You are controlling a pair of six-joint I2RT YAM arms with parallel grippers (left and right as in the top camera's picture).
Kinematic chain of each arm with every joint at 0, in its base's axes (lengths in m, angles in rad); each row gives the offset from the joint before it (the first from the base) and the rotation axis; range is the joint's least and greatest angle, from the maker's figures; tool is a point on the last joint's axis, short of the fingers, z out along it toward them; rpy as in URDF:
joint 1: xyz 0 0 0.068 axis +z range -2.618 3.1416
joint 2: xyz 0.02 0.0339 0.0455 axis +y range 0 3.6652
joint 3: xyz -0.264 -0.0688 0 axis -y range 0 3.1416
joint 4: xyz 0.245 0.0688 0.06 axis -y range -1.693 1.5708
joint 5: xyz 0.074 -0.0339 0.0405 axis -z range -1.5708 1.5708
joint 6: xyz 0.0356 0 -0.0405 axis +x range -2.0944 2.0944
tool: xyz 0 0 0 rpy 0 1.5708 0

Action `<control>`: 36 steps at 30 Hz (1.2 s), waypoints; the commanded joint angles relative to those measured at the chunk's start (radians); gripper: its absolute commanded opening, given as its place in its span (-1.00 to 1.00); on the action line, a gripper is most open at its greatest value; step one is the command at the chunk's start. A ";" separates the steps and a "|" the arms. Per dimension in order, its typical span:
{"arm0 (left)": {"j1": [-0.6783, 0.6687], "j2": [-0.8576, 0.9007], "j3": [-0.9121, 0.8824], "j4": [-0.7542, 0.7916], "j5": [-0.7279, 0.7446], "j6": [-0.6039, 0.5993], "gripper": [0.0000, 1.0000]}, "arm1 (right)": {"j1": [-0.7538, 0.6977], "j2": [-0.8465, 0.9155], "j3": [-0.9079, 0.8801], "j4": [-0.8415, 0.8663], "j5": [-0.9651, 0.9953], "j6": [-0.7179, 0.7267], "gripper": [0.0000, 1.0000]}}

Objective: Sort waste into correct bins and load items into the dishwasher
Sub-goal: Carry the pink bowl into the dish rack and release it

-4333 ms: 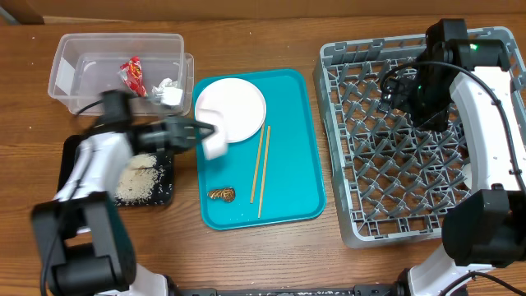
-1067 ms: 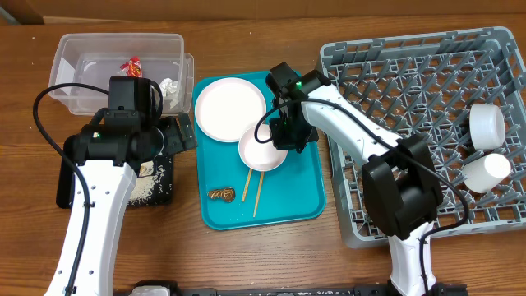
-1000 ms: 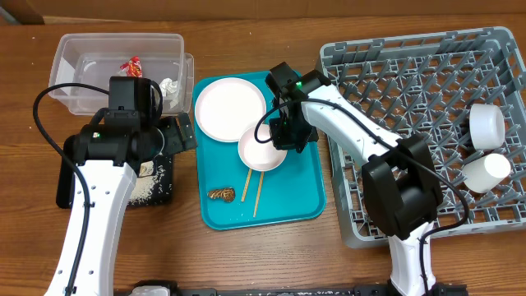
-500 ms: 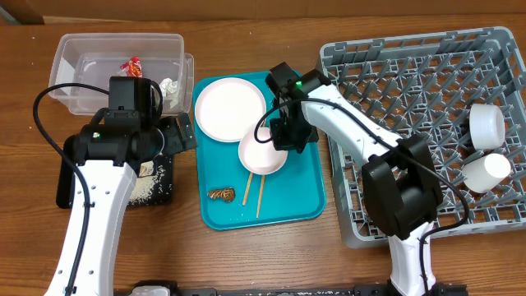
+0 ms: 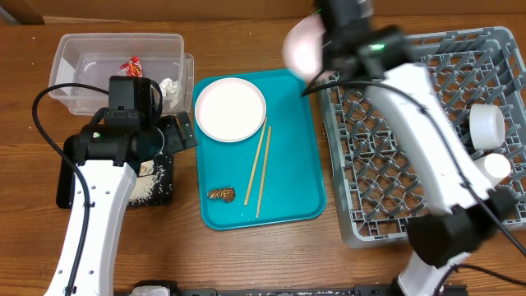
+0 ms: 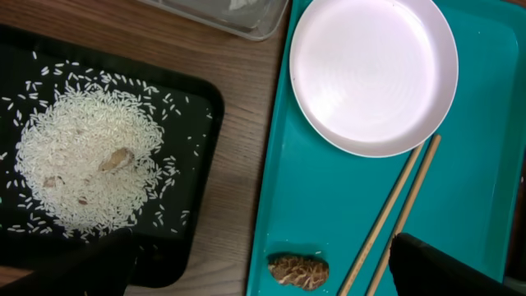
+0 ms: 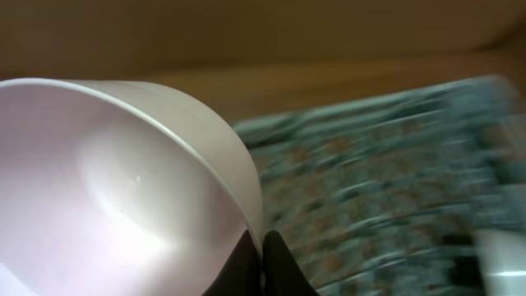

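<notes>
My right gripper [image 7: 261,247] is shut on the rim of a white bowl [image 7: 123,189], held tilted in the air over the gap between the teal tray and the grey dish rack [image 5: 394,164]; from overhead the bowl [image 5: 301,45] is blurred. My left gripper [image 6: 261,242] hangs open above the teal tray's left edge, with a brown food scrap [image 6: 297,271] between its fingers' span. A white plate [image 5: 231,109] and wooden chopsticks [image 5: 261,168] lie on the teal tray [image 5: 296,164]. Rice lies heaped on the black tray [image 6: 205,107].
The clear tub [image 5: 82,49] at the back left holds a red wrapper [image 5: 132,67] and a white tissue [image 5: 168,86]. A white bowl [image 5: 486,125] and a white cup [image 5: 493,168] sit at the rack's right side.
The right gripper has lifted the white bowl off the teal tray, up and back toward the rack's far left corner. The chopsticks lie uncovered. The left arm has moved a little and its gripper has opened.
</notes>
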 commanded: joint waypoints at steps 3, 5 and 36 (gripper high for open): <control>0.003 0.008 0.011 0.016 0.008 -0.010 1.00 | -0.139 0.026 -0.002 0.096 0.502 0.003 -0.92; 0.003 0.008 0.011 0.017 0.008 -0.010 1.00 | -0.216 0.046 -0.002 0.135 0.500 0.005 -0.92; 0.003 0.008 0.011 0.020 0.008 -0.010 1.00 | -0.293 0.272 -0.257 -0.059 0.461 0.401 -0.92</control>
